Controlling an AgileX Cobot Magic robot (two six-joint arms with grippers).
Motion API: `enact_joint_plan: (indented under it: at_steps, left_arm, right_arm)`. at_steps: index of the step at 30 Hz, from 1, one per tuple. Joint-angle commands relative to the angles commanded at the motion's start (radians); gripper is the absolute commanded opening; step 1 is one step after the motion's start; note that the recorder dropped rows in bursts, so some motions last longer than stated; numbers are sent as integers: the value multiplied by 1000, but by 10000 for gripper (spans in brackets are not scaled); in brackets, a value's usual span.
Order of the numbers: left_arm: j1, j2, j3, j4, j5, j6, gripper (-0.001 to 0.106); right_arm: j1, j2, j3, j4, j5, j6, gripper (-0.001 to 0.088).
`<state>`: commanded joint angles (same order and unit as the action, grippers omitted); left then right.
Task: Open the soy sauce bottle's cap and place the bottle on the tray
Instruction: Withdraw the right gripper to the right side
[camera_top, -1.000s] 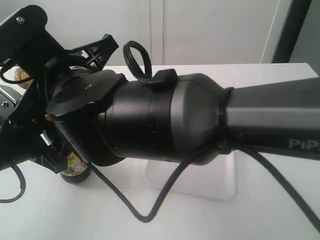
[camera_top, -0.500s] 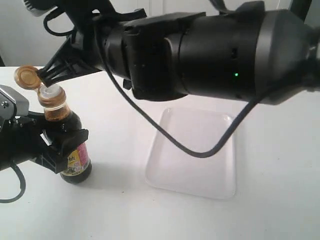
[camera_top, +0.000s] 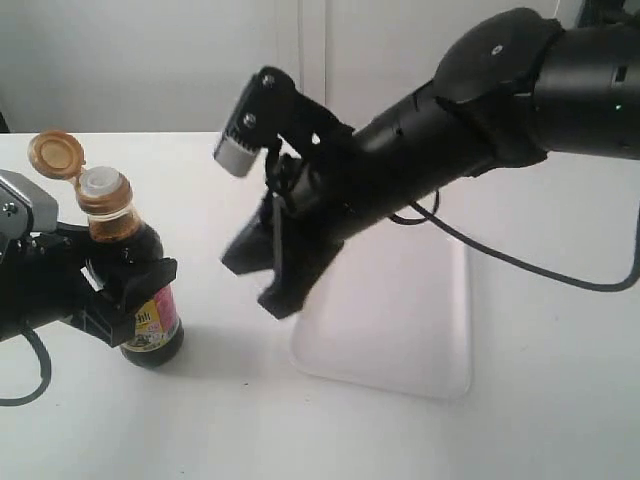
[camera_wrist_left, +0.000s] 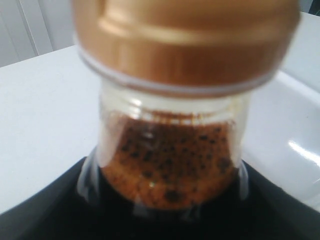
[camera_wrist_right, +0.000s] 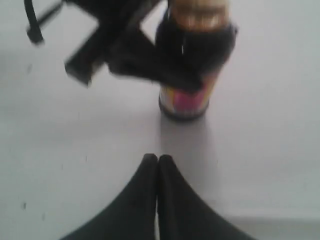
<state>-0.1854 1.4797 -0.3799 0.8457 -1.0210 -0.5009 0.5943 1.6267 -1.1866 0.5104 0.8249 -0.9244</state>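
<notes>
One soy sauce bottle (camera_top: 135, 280) stands upright on the table (camera_top: 560, 400) left of one tray (camera_top: 400, 330), clamped at its body by the left gripper (camera_top: 125, 290), its single cap (camera_top: 56, 153) flipped open. The right gripper (camera_wrist_right: 158, 162), fingers pressed together and empty, hangs between bottle and tray, hiding the tray's far-left part. Bare table lies before the bottle; the left wrist view is blurred.

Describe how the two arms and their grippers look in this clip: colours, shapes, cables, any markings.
Both arms are matte black. The right arm has thick, rounded segments, a thin black cable looping off it, and a silver-grey block near its wrist; its gripper has flat, tapering black fingers. The left gripper is angular black plastic, with a silver metal bracket and a black cable at the frame's left edge. No markings are legible.
</notes>
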Motion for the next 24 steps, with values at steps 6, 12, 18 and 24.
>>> enact_joint_plan:
  at_steps: [6,12,18,24]
  left_arm:
    - [0,-2,0,-7,-33,0,0]
    - [0,-2,0,-39,-121,-2,0]
    - [0,-3,-14,-45,-131,-63,0]
    - [0,-61,-31,-56,-133,-70,0]
  right_arm:
    - [-20,0,0,-428,51,532,0]
    - [-130,-6,0,-433,63,627,0]
    - [-232,-55,21,-494,38,728,0]
    - [-297,-170,152,-597,-41,815,0]
